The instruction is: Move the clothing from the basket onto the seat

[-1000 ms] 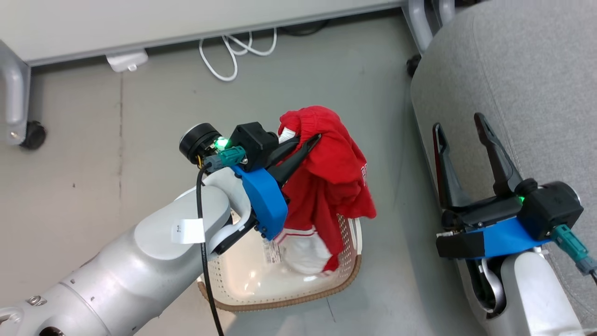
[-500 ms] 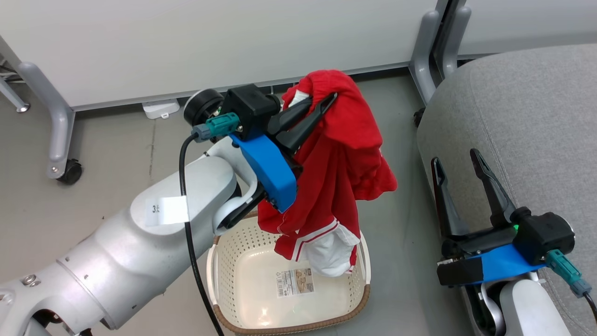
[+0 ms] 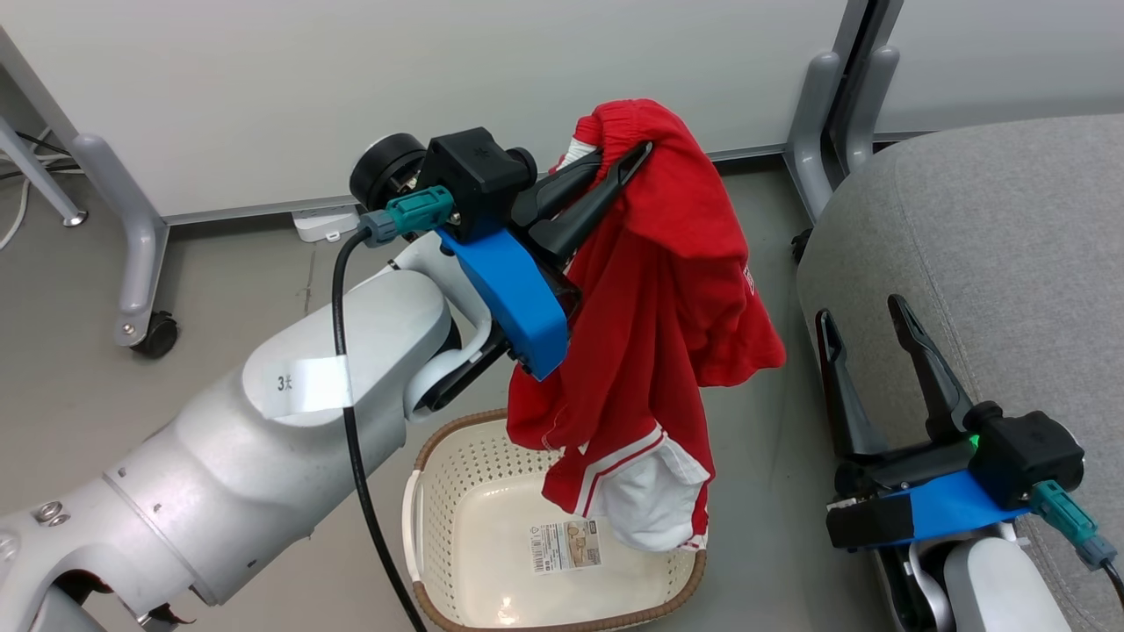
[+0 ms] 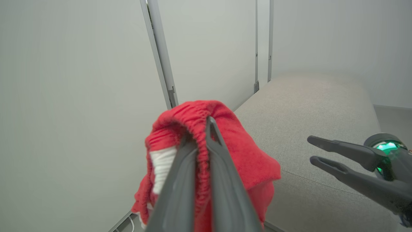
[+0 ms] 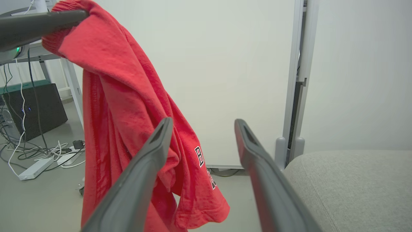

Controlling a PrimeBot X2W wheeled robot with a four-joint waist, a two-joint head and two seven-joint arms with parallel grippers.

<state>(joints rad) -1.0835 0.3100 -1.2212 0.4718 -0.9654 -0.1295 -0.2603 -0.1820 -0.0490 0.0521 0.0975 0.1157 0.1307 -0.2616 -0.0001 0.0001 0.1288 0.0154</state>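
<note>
The red clothing [image 3: 659, 298] hangs from my left gripper [image 3: 628, 158], which is shut on its ribbed edge [image 4: 199, 129]. Its white-panelled lower end dangles just above the cream basket [image 3: 474, 544], whose bottom label shows on the floor. The grey seat [image 3: 992, 254] lies to the right, also seen as the seat [image 4: 309, 106] beyond the garment. My right gripper [image 3: 865, 314] stands open beside the seat's edge, nothing between its fingers [image 5: 151, 154]. The clothing [image 5: 128, 106] drapes to the left of them in the right wrist view.
A white partition wall [image 3: 351, 79] with grey wheeled legs [image 3: 140, 272] stands behind. Another leg pair [image 3: 834, 96] rises between garment and seat. Cables and a power strip [image 5: 35, 167] lie on the grey floor at the far left.
My left gripper has raised the clothing higher out of the basket and carried it slightly right. The head camera has tilted up, shifting the whole scene down. The right gripper stays open.
</note>
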